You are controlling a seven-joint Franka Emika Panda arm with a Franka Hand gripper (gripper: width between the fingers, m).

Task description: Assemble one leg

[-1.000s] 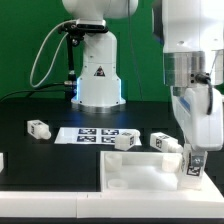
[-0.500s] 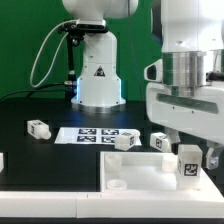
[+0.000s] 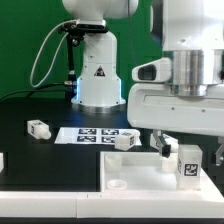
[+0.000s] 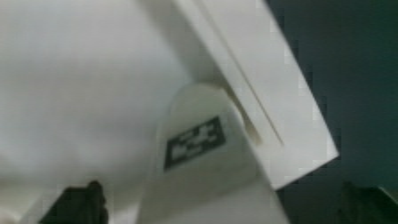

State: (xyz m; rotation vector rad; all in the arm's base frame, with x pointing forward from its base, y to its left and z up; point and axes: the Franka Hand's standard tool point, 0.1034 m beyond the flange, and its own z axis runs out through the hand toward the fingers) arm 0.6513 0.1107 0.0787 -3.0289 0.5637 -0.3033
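A leg (image 3: 187,165), a stubby white peg with a black-and-white tag, stands upright at the right end of the white tabletop (image 3: 135,172). My gripper (image 3: 186,152) is low over it, with one finger on each side and a gap showing between each finger and the peg. In the wrist view the leg (image 4: 199,140) lies against the tabletop's raised rim (image 4: 249,70). My gripper (image 4: 222,208) is open there, its dark fingertips (image 4: 79,204) standing well apart from the peg.
Three more legs lie on the black table: one at the left (image 3: 38,127), one by the tabletop's far edge (image 3: 123,140), one beside my left finger (image 3: 160,142). The marker board (image 3: 92,134) lies between the first two. The robot base (image 3: 97,75) stands at the back.
My hand has turned about its vertical axis from narrow side-on to broad face-on. The leg has stayed at the same spot on the tabletop.
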